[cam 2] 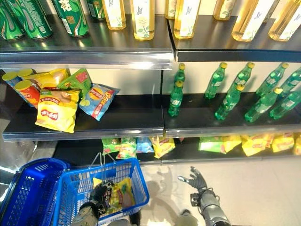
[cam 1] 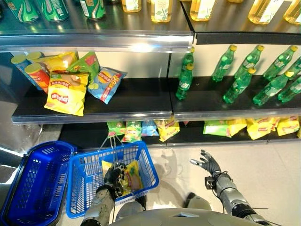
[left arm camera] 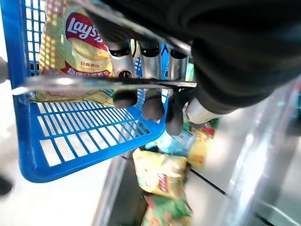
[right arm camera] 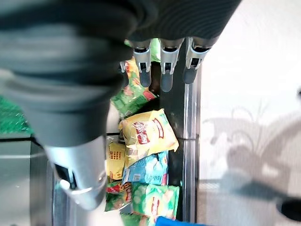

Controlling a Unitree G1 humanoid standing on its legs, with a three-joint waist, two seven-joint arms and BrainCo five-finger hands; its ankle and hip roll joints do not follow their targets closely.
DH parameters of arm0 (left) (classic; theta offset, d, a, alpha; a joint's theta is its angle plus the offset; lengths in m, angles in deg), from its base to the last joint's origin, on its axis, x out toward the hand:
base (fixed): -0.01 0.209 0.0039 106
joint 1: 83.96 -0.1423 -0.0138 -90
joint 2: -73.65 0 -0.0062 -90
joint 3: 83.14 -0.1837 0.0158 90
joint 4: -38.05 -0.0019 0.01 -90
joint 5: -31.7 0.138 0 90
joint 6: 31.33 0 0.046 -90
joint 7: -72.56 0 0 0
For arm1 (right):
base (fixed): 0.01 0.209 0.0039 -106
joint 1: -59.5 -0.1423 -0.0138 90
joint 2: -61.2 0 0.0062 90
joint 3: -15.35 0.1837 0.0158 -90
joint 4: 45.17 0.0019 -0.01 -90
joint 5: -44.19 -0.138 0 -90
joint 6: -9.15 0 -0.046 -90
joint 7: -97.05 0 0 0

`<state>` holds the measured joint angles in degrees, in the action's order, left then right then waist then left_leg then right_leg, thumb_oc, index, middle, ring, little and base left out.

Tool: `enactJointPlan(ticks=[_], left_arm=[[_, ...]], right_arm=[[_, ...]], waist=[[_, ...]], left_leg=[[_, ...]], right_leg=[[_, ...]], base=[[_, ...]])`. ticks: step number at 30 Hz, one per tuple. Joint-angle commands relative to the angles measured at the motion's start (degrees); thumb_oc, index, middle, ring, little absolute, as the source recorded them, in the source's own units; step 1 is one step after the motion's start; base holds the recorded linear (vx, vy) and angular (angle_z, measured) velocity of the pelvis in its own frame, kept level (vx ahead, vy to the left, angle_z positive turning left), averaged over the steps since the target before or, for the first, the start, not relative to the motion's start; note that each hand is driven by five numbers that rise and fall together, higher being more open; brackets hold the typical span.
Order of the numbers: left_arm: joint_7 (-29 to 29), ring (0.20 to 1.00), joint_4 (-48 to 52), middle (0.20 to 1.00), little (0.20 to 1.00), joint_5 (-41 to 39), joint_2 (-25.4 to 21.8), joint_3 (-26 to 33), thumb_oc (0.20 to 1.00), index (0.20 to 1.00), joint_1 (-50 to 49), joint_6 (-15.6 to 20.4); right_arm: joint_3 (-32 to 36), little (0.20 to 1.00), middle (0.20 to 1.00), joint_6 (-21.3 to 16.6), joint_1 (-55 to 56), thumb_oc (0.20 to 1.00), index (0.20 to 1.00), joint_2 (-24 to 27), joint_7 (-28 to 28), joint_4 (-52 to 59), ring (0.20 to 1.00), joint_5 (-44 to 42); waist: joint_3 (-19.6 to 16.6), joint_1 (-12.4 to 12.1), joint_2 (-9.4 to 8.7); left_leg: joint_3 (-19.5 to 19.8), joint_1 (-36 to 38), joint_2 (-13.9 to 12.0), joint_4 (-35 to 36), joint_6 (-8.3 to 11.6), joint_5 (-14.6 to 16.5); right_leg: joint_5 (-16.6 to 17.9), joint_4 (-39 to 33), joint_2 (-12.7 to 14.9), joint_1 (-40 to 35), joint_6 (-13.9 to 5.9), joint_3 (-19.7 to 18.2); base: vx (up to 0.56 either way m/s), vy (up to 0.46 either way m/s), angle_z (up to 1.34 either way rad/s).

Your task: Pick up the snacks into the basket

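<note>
My left hand [cam 1: 114, 176] is shut on the wire handle [left arm camera: 70, 84] of a blue basket [cam 1: 149, 172], its fingers [left arm camera: 153, 106] curled round the wire. A yellow crisp bag [cam 1: 131, 174] lies inside the basket. My right hand [cam 1: 209, 165] hangs open and empty above the floor to the basket's right, fingers [right arm camera: 162, 70] straight. On the middle shelf lie a yellow bag [cam 1: 66, 92], a blue bag [cam 1: 107, 84] and a green bag [cam 1: 87, 63]. Just beyond the basket, the lowest shelf holds several more bags, among them a yellow one [right arm camera: 148, 134].
A second, darker blue basket [cam 1: 37, 183] stands left of the held one. Green bottles [cam 1: 240, 80] fill the middle shelf's right half. Crisp tubes [cam 1: 37, 75] lie at its far left. Cans and yellow bottles line the top shelf. Pale floor lies under my right hand.
</note>
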<state>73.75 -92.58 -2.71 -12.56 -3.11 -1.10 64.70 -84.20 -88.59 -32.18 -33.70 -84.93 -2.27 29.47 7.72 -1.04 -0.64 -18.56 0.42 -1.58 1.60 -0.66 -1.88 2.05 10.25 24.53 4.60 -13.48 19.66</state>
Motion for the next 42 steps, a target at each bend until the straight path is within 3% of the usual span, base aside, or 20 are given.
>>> enactJointPlan(ticks=[1, 2, 4, 5, 6, 9, 10, 12, 14, 17, 21, 29, 32, 33, 34, 36, 38, 39, 41, 42], left_arm=[[0.28, 0.2, 5.58, 0.2, 0.2, 0.38, 0.56, 2.64, 0.2, 0.2, 5.52, 6.02], [0.77, 0.2, 6.06, 0.2, 0.2, -0.38, 0.4, 3.41, 0.2, 0.2, 5.43, 6.41], [0.91, 0.2, 5.83, 0.2, 0.2, -0.76, 0.85, 4.99, 0.2, 0.2, 4.55, 6.69], [1.17, 0.2, 4.91, 0.2, 0.2, -0.47, 0.86, 5.4, 0.2, 0.2, 4.11, 6.73], [1.48, 0.2, 2.56, 0.2, 0.2, -1.05, 1.03, 6.03, 0.2, 0.2, 4.76, 6.94], [1.5, 0.2, 1.41, 0.2, 0.2, -1.06, 1.93, 6.13, 0.2, 0.2, 4.46, 6.97], [1.44, 0.2, -0.71, 0.2, 0.2, -0.49, 2.61, 5.91, 0.2, 0.2, 4.3, 6.49], [1.45, 0.2, -1.73, 0.2, 0.2, 0.02, 3.01, 5.64, 0.2, 0.2, 4.19, 6.25], [1.38, 0.2, -2.87, 0.2, 0.2, 0.46, 3.82, 4.7, 0.2, 0.2, 4.13, 6.29], [1.04, 0.2, -2.83, 0.2, 0.2, 1.84, 3.96, 3.72, 0.2, 0.2, 4.66, 6.7], [0.81, 0.2, 0.99, 0.2, 0.2, 2.12, 3.79, 3.34, 0.2, 0.2, 2.37, 7.38], [0.47, 0.2, 3.37, 0.2, 0.2, 2.29, 1.9, 1.75, 0.2, 0.2, 2.32, 7.33], [0.62, 0.2, 2.96, 0.2, 0.2, 3.14, 1.54, 1.29, 0.2, 0.2, 2.55, 7.24], [1.13, 0.2, 1.79, 0.2, 0.2, 3.58, 1.48, 1.06, 0.2, 0.2, 2.87, 7.32], [1.13, 0.2, 1.79, 0.2, 0.2, 3.58, 1.47, 1.07, 0.2, 0.2, 2.89, 7.32], [2.0, 0.2, 1.16, 0.2, 0.2, 2.38, 0.93, 1.26, 0.2, 0.2, 4.29, 7.68], [1.92, 0.2, 0.72, 0.2, 0.2, 2.1, 1.31, 2.12, 0.2, 0.2, 4.24, 7.93], [2.68, 0.2, -0.95, 0.2, 0.2, 2.14, 1.79, 2.83, 0.2, 0.2, 3.92, 7.92], [2.86, 0.2, -0.94, 0.2, 0.2, 1.13, 1.83, 2.98, 0.2, 0.2, 4.27, 8.06], [2.66, 0.2, -2.94, 0.2, 0.2, 0.35, 3.25, 3.16, 0.2, 0.2, 5.13, 8.04]], right_arm=[[0.29, 1.0, 1.0, -2.34, -1.27, 1.0, 1.0, 1.06, -1.12, 4.4, 1.0, -2.55], [0.26, 1.0, 1.0, -2.49, -0.62, 1.0, 1.0, 1.01, -0.86, 6.02, 1.0, -2.91], [-0.26, 1.0, 1.0, -2.47, -0.24, 1.0, 1.0, 0.75, -0.48, 5.24, 1.0, -2.89], [-0.74, 1.0, 1.0, -2.65, -0.25, 1.0, 1.0, 0.81, -0.04, 4.62, 1.0, -3.41], [-1.9, 1.0, 1.0, -3.42, 0.54, 1.0, 1.0, 1.37, 0.28, 4.16, 1.0, -4.37], [-2.55, 1.0, 1.0, -3.89, 1.34, 1.0, 1.0, 2.03, 0.49, 4.74, 1.0, -5.01], [-2.82, 1.0, 1.0, -4.16, 2.28, 1.0, 1.0, 2.19, 0.45, 3.86, 1.0, -5.25], [-3.05, 1.0, 1.0, -4.22, 2.61, 1.0, 1.0, 2.12, 0.25, 3.31, 1.0, -5.59], [-2.97, 1.0, 1.0, -4.04, 2.79, 1.0, 1.0, 1.59, 0.28, 1.52, 1.0, -8.45], [-3.51, 1.0, 1.0, -3.65, 2.37, 1.0, 1.0, 1.98, 1.12, 1.04, 1.0, -8.79], [-3.55, 1.0, 1.0, -3.35, 2.66, 1.0, 1.0, 1.09, 2.12, 2.7, 1.0, -8.04], [-0.18, 1.0, 1.0, -4.37, 2.77, 1.0, 1.0, -0.68, 1.3, 4.15, 1.0, -10.38], [0.46, 1.0, 1.0, -4.31, 2.31, 1.0, 1.0, -0.77, -0.13, 3.85, 1.0, -9.99], [0.51, 1.0, 1.0, -4.24, 1.93, 1.0, 1.0, -1.01, -0.74, 4.37, 1.0, -10.05], [0.51, 1.0, 1.0, -4.23, 1.91, 1.0, 1.0, -1.02, -0.74, 4.37, 1.0, -10.05], [0.42, 1.0, 1.0, -4.35, 0.4, 1.0, 1.0, -0.86, -1.37, 3.21, 1.0, -10.96], [0.24, 1.0, 1.0, -4.38, 0.29, 1.0, 1.0, -0.92, -1.21, 2.64, 1.0, -9.87], [-0.56, 1.0, 1.0, -5.23, -0.45, 1.0, 1.0, 0.0, -1.88, 1.6, 1.0, -8.31], [-0.61, 1.0, 1.0, -5.47, -0.09, 1.0, 1.0, 0.36, -2.13, 1.91, 1.0, -9.05], [-0.72, 1.0, 1.0, -5.8, 0.08, 1.0, 1.0, 1.47, -1.98, 1.15, 1.0, -8.28]], waist=[[-1.42, -0.8, -1.14], [-1.24, -0.75, -1.77], [-1.43, -1.55, -2.58], [-1.45, -1.35, -2.47], [-0.83, -0.52, -1.29], [-0.51, 1.08, -0.41], [-0.84, 3.54, -0.32], [-0.87, 4.06, -0.13], [-1.03, 3.92, -0.11], [-1.07, 2.56, -2.01], [-1.16, -0.42, -1.95], [0.15, -0.01, -1.54], [-0.52, -0.67, 0.07], [-0.16, 0.0, -0.31], [-0.26, -0.04, -0.34], [0.1, 0.7, -1.41], [0.3, 0.24, -1.67], [0.24, 0.25, -0.79], [0.35, 0.67, -0.55], [0.76, 1.63, -0.01]], left_leg=[[4.93, 0.07, -2.65, -1.13, 2.39, 1.31], [4.76, 0.5, -3.95, -1.71, 3.27, 1.34], [3.71, 1.2, -6.26, -3.02, 4.94, 1.83], [3.73, 0.69, -8.66, -4.22, 6.15, 0.34], [4.62, -0.97, -14.36, -7.8, 8.91, -6.03], [2.41, -3.31, -17.74, -12.2, 9.58, -10.29], [-6.64, -2.67, -22.79, -14.68, 11.97, -14.09], [-10.85, -1.99, -24.46, -15.24, 12.77, -14.32], [-13.15, -2.45, -22.77, -16.09, 12.47, -11.7], [-8.13, -8.1, -10.67, -15.48, 7.26, -2.57], [0.9, -7.67, 0.74, -5.54, 2.82, -2.15], [0.05, -3.61, -2.17, -1.89, 1.54, -2.79], [2.61, -2.32, -4.13, 0.48, 2.77, -2.85], [3.81, -1.26, -5.01, -0.18, 3.66, -1.63], [3.77, -1.42, -5.01, -0.22, 3.65, -1.68], [5.26, -0.59, -7.89, -1.95, 5.68, -0.58], [5.15, 0.0, -9.27, -2.53, 6.68, -0.4], [6.32, -0.79, -14.22, -3.83, 8.91, -4.6], [7.3, -1.55, -15.78, -5.26, 9.36, -6.21], [4.85, -3.58, -17.55, -8.28, 9.74, -10.56]], right_leg=[[10.58, -8.48, -1.32, -1.45, 1.11, -7.35], [9.03, -7.74, -2.67, -0.97, 1.02, -8.68], [7.65, -9.53, -3.45, -1.97, 0.37, -4.72], [6.6, -10.42, -5.64, -2.81, 0.78, -4.98], [4.16, -11.54, -11.59, -4.37, 3.28, -4.94], [3.37, -13.5, -14.25, -6.25, 5.65, -2.9], [1.52, -14.75, -16.69, -7.91, 7.03, -1.84], [0.63, -15.01, -17.98, -8.41, 7.89, -1.64], [-0.66, -15.13, -18.92, -8.78, 8.7, -1.9], [-0.1, -15.25, -18.02, -8.74, 8.37, -1.2], [1.14, -14.88, -21.46, -8.76, 7.62, -2.99], [-0.07, 0.15, -17.25, -2.12, 4.72, -1.11], [5.08, -4.23, -8.27, -0.95, 3.82, -1.24], [8.04, -8.37, -4.6, -1.32, 2.39, -6.2], [8.15, -8.44, -4.61, -1.18, 2.41, -6.24], [6.73, -8.89, -5.41, 0.2, 1.55, -15.4], [6.18, -9.72, -5.78, -0.67, 1.12, -12.68], [3.55, -10.16, -10.11, -1.98, 2.08, -11.69], [2.69, -10.19, -12.07, -2.34, 3.36, -11.21], [2.26, -12.34, -13.93, -4.75, 5.07, -7.0]], base=[[0.07, -0.298, -0.18], [0.1, -0.428, -0.19], [0.09, -0.444, -0.16], [0.09, -0.712, -0.27], [0.06, -0.59, -0.15], [0.03, -0.465, 0.34], [0.1, -0.264, 0.4], [0.08, -0.324, 0.36], [0.04, -0.215, 0.03], [-0.01, -0.115, -0.05], [0.09, -0.082, -0.06], [0.05, -0.1, -0.24], [0.11, -0.316, -0.07], [0.16, -0.345, 0.06], [0.18, -0.369, 0.2], [0.22, -0.49, 0.37], [0.18, -0.517, 0.37], [0.16, -0.587, 0.85], [0.13, -0.515, 1.15], [0.04, -0.297, 0.63]])
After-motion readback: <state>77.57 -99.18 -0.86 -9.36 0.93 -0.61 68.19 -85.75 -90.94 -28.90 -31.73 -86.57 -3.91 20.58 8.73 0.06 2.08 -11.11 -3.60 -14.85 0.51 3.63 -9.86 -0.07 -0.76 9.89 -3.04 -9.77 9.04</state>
